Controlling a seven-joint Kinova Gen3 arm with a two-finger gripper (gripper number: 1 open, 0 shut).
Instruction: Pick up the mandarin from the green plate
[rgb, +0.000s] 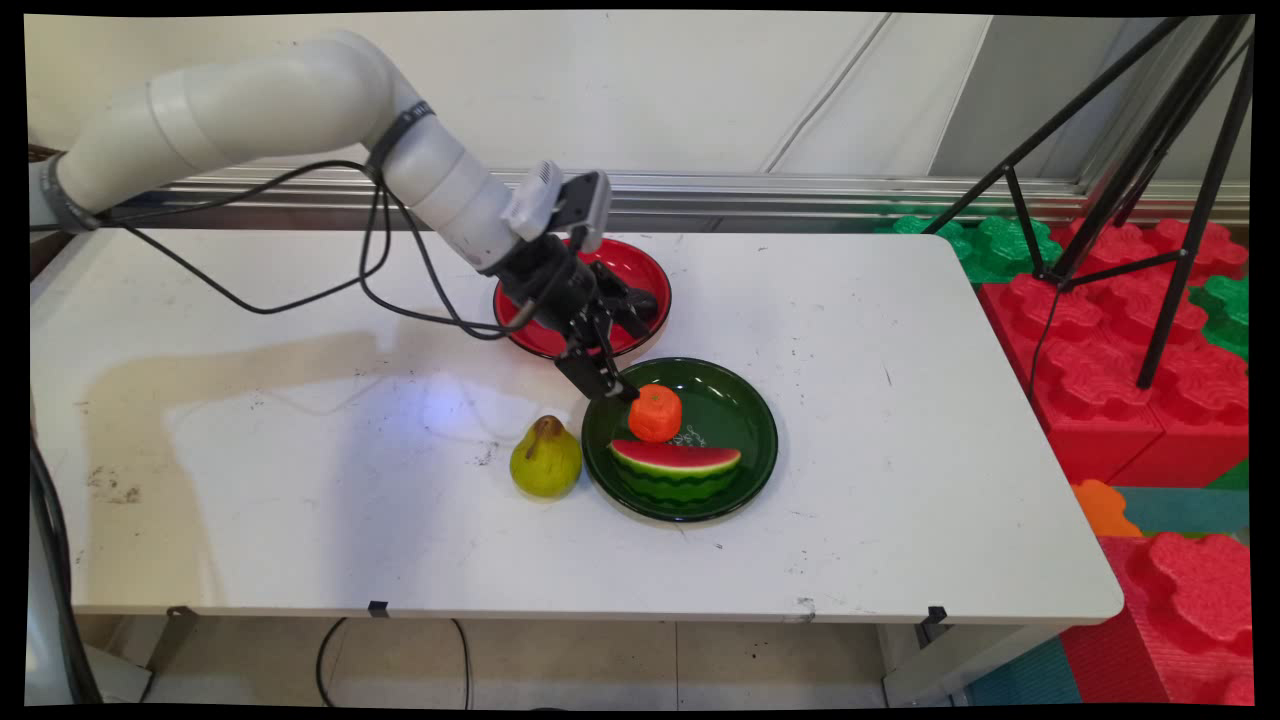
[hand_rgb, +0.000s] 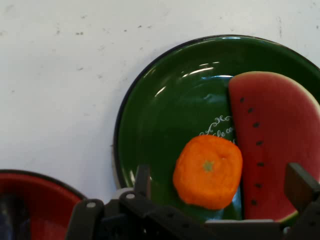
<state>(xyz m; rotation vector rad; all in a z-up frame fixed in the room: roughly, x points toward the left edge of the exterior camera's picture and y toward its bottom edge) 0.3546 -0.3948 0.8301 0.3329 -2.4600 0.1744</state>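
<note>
Main view, near to far: a pear (rgb: 545, 460) stands on the table (rgb: 300, 480) just beside a green plate (rgb: 745, 420) holding a watermelon slice (rgb: 676, 458) and an orange (rgb: 656, 412). The gripper (rgb: 615, 385) hovers by the orange, fingers (hand_rgb: 299, 184) spread open and empty; a red plate (rgb: 640, 262) lies behind.

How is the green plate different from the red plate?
The round dark green plate holds an orange toy fruit and a toy watermelon slice; in the round red plate a dark purple toy eggplant shows, though the arm hides part of it. The green one sits nearer the table's front, beside a yellow-green pear; the red sits farther back. The black claw is open over the green plate. Both are shiny.
</note>
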